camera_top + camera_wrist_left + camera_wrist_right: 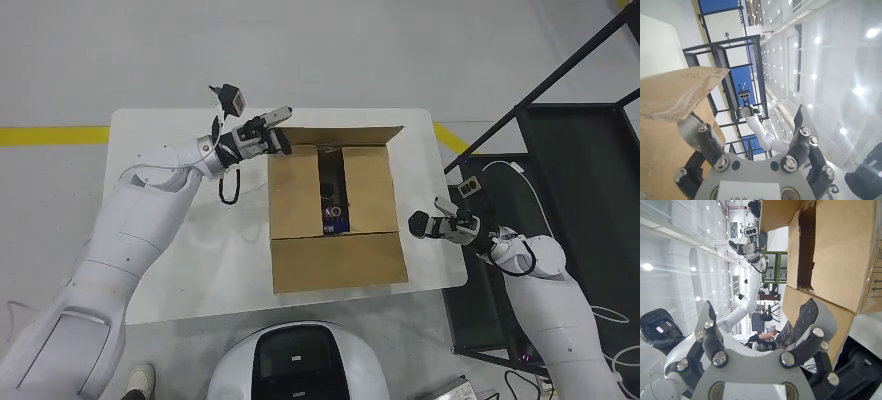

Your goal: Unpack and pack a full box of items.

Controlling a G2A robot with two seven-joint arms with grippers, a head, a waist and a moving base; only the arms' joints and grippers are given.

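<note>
**Left tool** [744, 115]: jaws wide apart, nothing held. One finger [696, 130] is tucked under the edge of a cardboard flap [677, 91]; the other stands free in the air. The top view puts this tool at the far-left corner of the box [300, 195].

**Right tool** [759, 308]: also spread wide and empty, just off the box's right side, beside its near half. I cannot tell whether it touches the cardboard.

**Box:** mid-counter [220, 270]. Two long flaps lie nearly shut across the top. Dark items [334, 212] show through the narrow gap between them. The flap on the box's near side is folded out flat.

**Risks (judgement):**
- The left tool has only the corner of the flap. Closing there would likely crease or tear the cardboard, or let it slip out.
- Nothing braces the box. Pulling the flap up could drag or tip the whole box, shifting the items inside.
- If the right tool drives in toward the box's right wall, it may push the box sideways and pull the flap off the left finger.
- The gap above the items is narrow. Reaching in before both flaps are open would jam a tool on a flap edge.
</note>
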